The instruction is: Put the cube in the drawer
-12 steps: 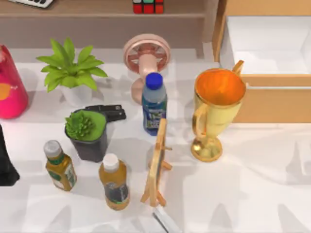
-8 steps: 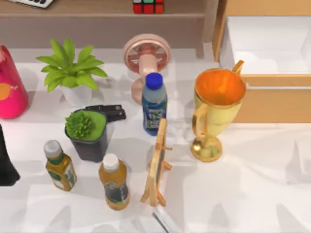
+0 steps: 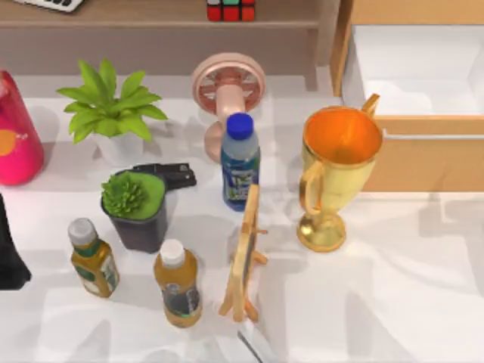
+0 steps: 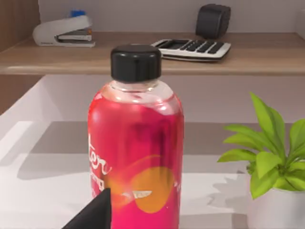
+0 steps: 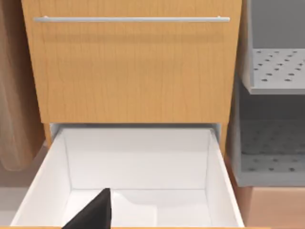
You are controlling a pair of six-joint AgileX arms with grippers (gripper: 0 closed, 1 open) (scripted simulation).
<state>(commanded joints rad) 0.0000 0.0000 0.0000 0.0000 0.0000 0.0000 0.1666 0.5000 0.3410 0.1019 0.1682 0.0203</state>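
Note:
The cube (image 3: 231, 9), black-gridded with red squares showing, sits on the brown wooden shelf (image 3: 151, 23) at the back, left of the drawer. The drawer (image 3: 423, 162) stands open at the back right, its white inside bare. In the right wrist view the drawer (image 5: 217, 162) lies just ahead, and a black part of my right gripper (image 5: 93, 212) hangs at its near rim. My left gripper (image 4: 93, 212) is near the pink bottle (image 4: 136, 157); its arm (image 3: 9, 249) is a dark shape at the table's left edge.
A gold trophy (image 3: 333, 174) stands just left of the drawer's front wall. A blue-capped bottle (image 3: 240, 162), a pink fan (image 3: 227, 87), two potted plants (image 3: 113, 113), two amber bottles (image 3: 178, 283) and a wooden easel (image 3: 246, 253) crowd the middle and left.
A shadow on the table at the right has shifted. None of the objects has moved.

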